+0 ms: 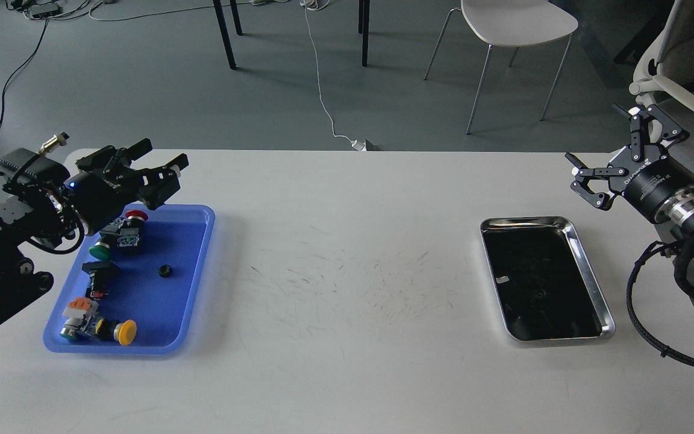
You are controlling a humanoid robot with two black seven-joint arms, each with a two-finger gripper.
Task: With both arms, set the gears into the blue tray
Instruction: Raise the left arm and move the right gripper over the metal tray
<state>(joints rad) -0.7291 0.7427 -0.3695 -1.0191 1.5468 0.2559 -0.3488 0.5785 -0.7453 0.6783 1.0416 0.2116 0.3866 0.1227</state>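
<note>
The blue tray (185,240) lies at the table's left. One small black gear (165,270) rests on its floor, right of centre, among several coloured push-buttons (119,330). My left gripper (162,155) hovers over the tray's far end, open, with nothing between its fingers. My right gripper (601,140) is raised at the table's far right edge, beyond the steel tray, and is open and empty too. No other gear shows clearly.
A shiny steel tray (589,272) with a dark inside sits at the right; its contents are hard to make out. The table's middle shows only scuff marks. Chairs and cables stand on the floor behind the table.
</note>
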